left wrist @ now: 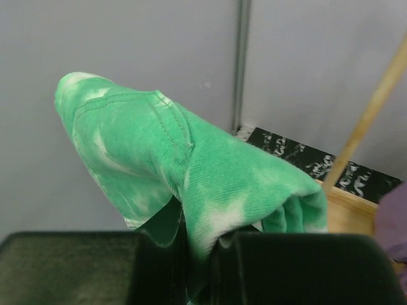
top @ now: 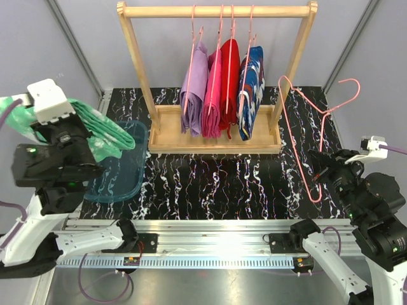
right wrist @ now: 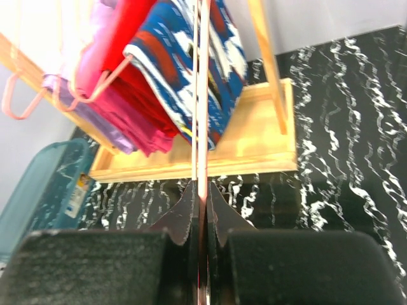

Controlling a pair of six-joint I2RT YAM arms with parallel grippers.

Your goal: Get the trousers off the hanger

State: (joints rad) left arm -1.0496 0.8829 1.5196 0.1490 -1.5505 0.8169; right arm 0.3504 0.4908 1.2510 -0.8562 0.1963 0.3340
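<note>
My left gripper [top: 75, 130] is shut on the mint green trousers [top: 105, 130] and holds them up at the far left, above a teal bin. In the left wrist view the green cloth [left wrist: 210, 171] bulges out from between the shut fingers of that gripper [left wrist: 200, 244]. The navy blue patched trousers [top: 251, 89] hang on a pink hanger at the right end of the wooden rack [top: 216, 145]; they also show in the right wrist view [right wrist: 191, 63]. My right gripper [top: 322, 166] is shut on an empty pink wire hanger [top: 327, 114] at the table's right, and its jaws [right wrist: 200, 190] pinch the wire [right wrist: 203, 95].
A lilac pair [top: 194, 89], a pink pair [top: 213, 95] and a red pair [top: 230, 70] hang left of the navy pair. The teal bin [top: 121, 178] sits at the table's left, below the green cloth. Grey walls enclose the black marbled table [top: 222, 181].
</note>
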